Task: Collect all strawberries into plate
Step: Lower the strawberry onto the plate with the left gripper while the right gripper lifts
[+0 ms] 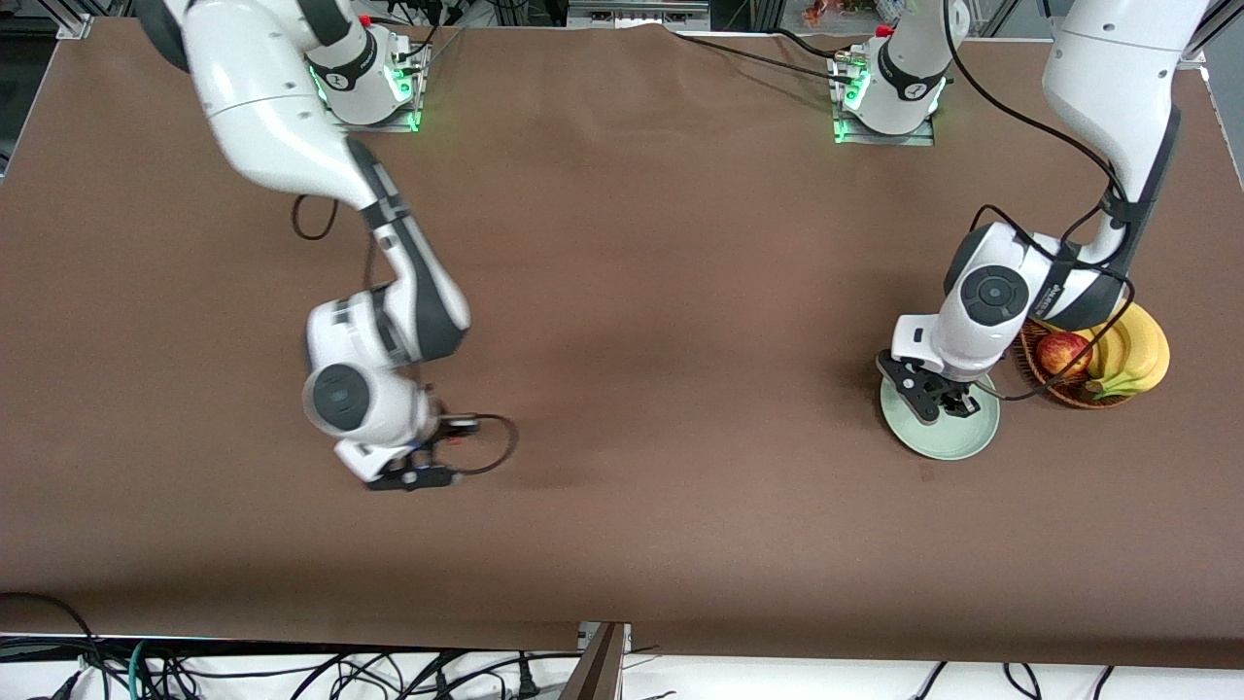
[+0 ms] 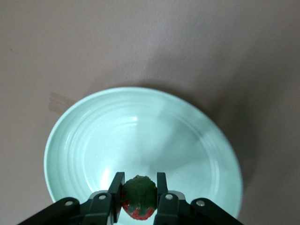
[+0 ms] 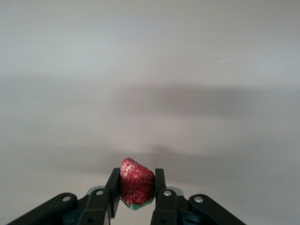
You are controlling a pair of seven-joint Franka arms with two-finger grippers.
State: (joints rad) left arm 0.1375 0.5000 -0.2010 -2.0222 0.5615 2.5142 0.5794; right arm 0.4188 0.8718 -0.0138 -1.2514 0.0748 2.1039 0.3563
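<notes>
L end effector (image 2: 138,202) grips strawberry (image 2: 139,198) over plate (image 2: 93,140); R end effector (image 3: 136,190) grips another strawberry (image 3: 136,182)

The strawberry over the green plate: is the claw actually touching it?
Touching. The left wrist view shows the left claw shut on the strawberry, both fingers pressed against its sides, above the plate.

Left tool (image 1: 957,401) over plate (image 1: 962,439); right tool (image 1: 413,476) over table (image 1: 641,292).
</notes>
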